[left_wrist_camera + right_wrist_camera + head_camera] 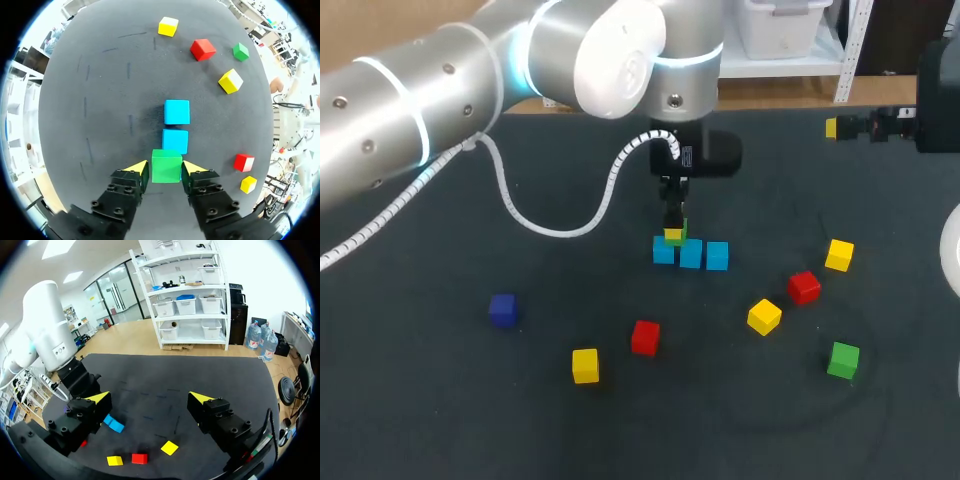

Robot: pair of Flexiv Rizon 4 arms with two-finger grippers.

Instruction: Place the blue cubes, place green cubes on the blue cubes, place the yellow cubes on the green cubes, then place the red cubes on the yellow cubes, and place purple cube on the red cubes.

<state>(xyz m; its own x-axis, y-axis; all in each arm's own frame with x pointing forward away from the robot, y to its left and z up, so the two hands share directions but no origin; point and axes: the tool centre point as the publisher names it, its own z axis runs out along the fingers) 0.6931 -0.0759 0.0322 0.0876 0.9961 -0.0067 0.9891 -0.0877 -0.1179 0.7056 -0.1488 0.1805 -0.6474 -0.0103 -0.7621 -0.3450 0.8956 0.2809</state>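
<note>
**Dark table: green cube gripped over the blue row**

Head view: a dark table [440, 420] carries three blue cubes [691, 254] in a closely spaced row. The left gripper [673, 228] hangs over the row's left end with a green cube [677, 239] at its tips, but this view does not show how firmly it is held. Scattered around are a purple cube [502, 309], two red cubes [645, 337], three yellow cubes [764, 316] and a second green cube [843, 359]. The right gripper [833, 127] sits at the far right edge, well apart.

Left wrist view: both yellow fingers [139, 167] press the green cube's sides, grasping it. It is over the gap between the nearest two blue cubes, and two blue cubes show ahead.

Right wrist view: the right gripper's fingers [98, 398] are spread wide and hold nothing. The left arm [45, 335] stands beyond them, its grip hidden.
</note>
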